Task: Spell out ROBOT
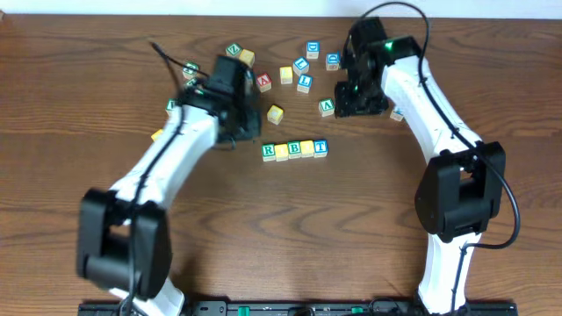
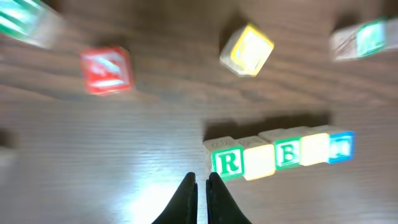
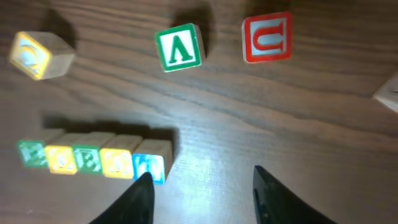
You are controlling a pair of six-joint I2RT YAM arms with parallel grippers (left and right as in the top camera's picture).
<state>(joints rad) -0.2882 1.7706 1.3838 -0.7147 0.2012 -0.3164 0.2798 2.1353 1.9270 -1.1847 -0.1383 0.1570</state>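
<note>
A row of five letter blocks [image 1: 294, 149] lies mid-table: green R [image 2: 228, 163], yellow [image 2: 258, 158], green B [image 2: 287, 154], yellow [image 2: 314, 149], blue T [image 2: 341, 146]. The yellow faces are too blurred to read. The row also shows in the right wrist view [image 3: 87, 158], with the blue T block [image 3: 149, 167] at its right end. My left gripper [image 2: 200, 180] is shut and empty, just left of and behind the R block. My right gripper [image 3: 200, 177] is open and empty, its left finger close to the T block.
Loose blocks lie behind the row: a yellow one [image 1: 275, 113], a red one [image 1: 263, 81], a green one [image 1: 327, 106] and several blue, yellow and green ones [image 1: 304, 82]. A red U block [image 3: 267, 38] and a green block [image 3: 179, 48] lie ahead of my right gripper.
</note>
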